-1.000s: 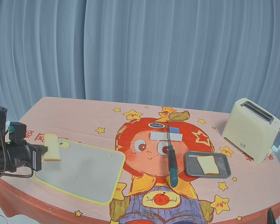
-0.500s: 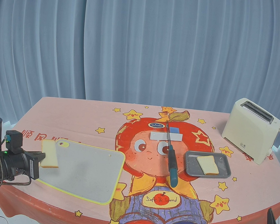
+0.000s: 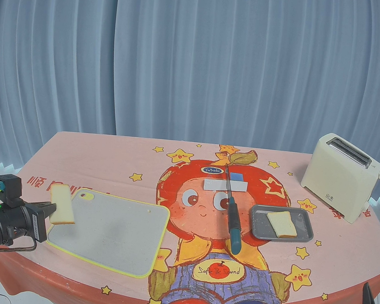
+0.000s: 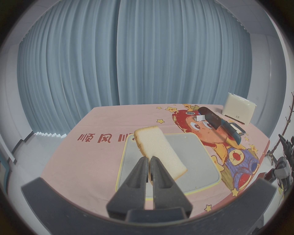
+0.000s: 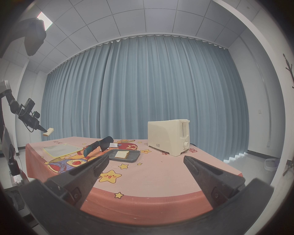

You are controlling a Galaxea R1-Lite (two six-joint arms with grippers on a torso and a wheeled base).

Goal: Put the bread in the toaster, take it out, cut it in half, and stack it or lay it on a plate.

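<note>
Head view, lower left: the left gripper (image 3: 50,211), fingers pressed onto the long left side of a bread slice (image 3: 62,204), holds it raised over the left edge of the cutting board (image 3: 111,233). The slice's long axis runs up the frame, tilted slightly. Board, tray (image 3: 259,230) and toaster (image 3: 341,176) all lie rightward of this gripper. The right gripper (image 5: 146,159), jaws spread and empty, sits at the lower right, nearer the tray. Count: two bread pieces, the second bread piece (image 3: 282,224) lying on the tray; one knife (image 3: 233,216), board, tray and toaster.
</note>
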